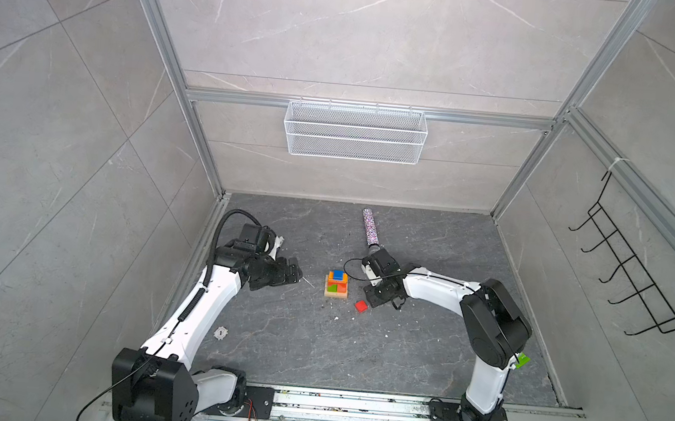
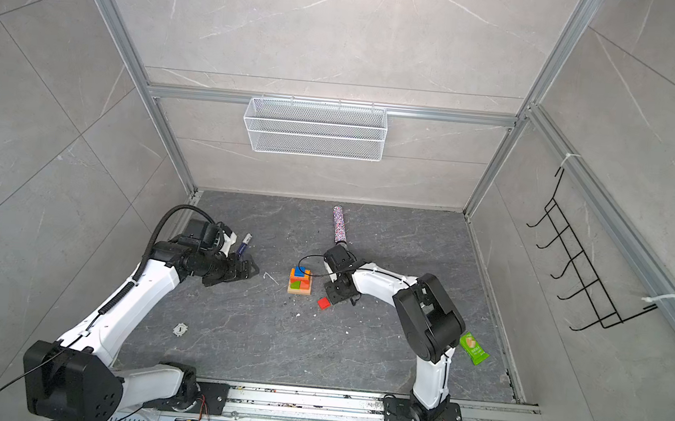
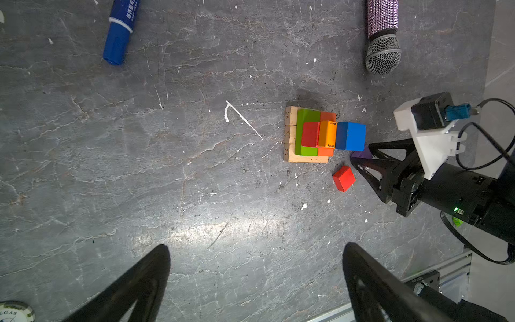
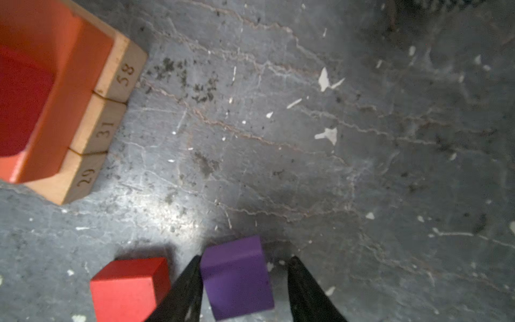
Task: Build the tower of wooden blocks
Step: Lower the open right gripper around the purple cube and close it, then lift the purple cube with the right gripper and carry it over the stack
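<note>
The tower (image 1: 336, 285) stands mid-frame in both top views: tan base, green-orange layer, blue cube (image 1: 337, 274) topmost. A loose red cube (image 1: 361, 306) lies just lower right, a purple cube (image 4: 237, 276) beside it on the tabletop (image 1: 398, 350).

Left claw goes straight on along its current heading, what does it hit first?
Probably the tabletop: the open left claw points steeply down, left of the tower, only tabletop between.
</note>
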